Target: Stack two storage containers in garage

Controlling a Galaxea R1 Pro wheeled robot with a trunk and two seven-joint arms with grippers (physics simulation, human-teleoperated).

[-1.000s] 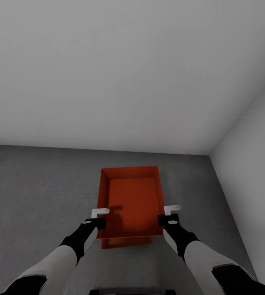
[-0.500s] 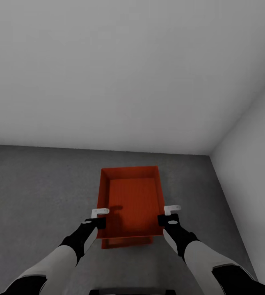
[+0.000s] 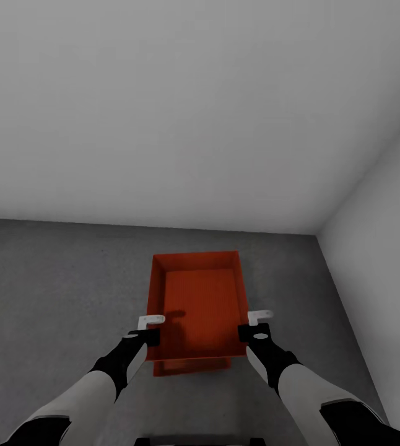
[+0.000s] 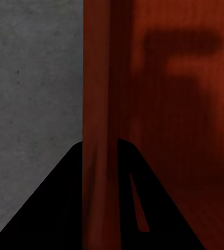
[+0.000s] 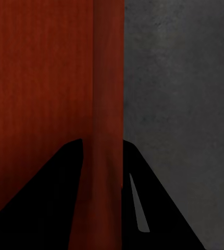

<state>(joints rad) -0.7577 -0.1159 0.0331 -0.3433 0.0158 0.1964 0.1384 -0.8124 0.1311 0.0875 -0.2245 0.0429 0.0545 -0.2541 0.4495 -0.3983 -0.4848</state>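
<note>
upper container (image 3: 199,303) on lower container (image 3: 191,365), unlabelled, both claws gripping walls

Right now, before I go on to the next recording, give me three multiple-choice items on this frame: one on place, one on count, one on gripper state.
1. Where is the robot?
A. wood-floored living room
B. bare room with pale grey walls and dark grey floor
C. narrow hallway

2. How many red-orange containers show in the head view?
A. none
B. two, one under the other
C. four

3. How do the grippers stand?
A. each astride a side wall of the upper container
B. both hanging far above it
C. both resting on the floor

Key: 1 B, the floor is grey concrete under plain walls. 2 B, the upper container sits over the lower container, whose near edge shows below it. 3 A, the left gripper and right gripper each have the wall between their fingers in the wrist views.
</note>
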